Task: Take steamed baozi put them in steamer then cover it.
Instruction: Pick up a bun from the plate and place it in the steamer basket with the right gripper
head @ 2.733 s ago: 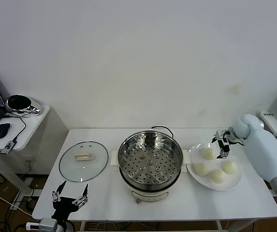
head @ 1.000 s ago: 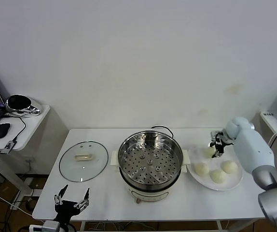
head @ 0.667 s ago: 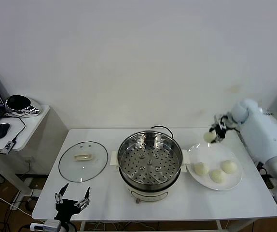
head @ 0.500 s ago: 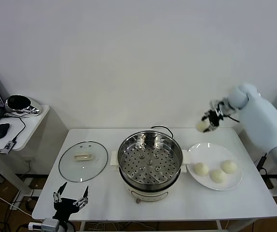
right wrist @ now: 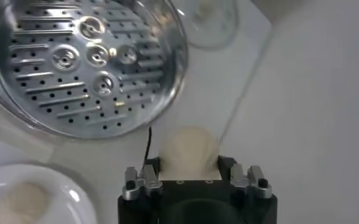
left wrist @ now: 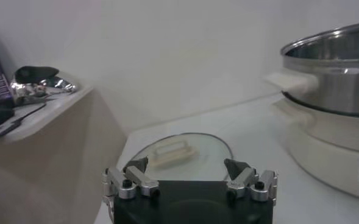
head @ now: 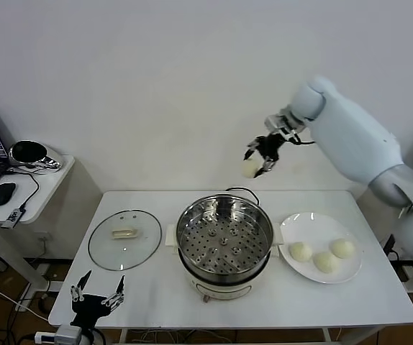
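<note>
One baozi (right wrist: 187,149) sits clamped in the right gripper (head: 259,159), per its wrist view; left gripper (left wrist: 188,178) fingers spread.

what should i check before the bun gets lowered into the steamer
1. Bun held in right pincer: ok.
2. Bun over the steamer opening: not ok, it hangs high, above the far rim.
3. Steamer tray free of things: ok.
4. Lid off and out of the way, on the table on the steamer's left: ok.
5. Left pincer open, parked low at the table's front edge: ok.
6. Three buns left on the plate: ok.
</note>
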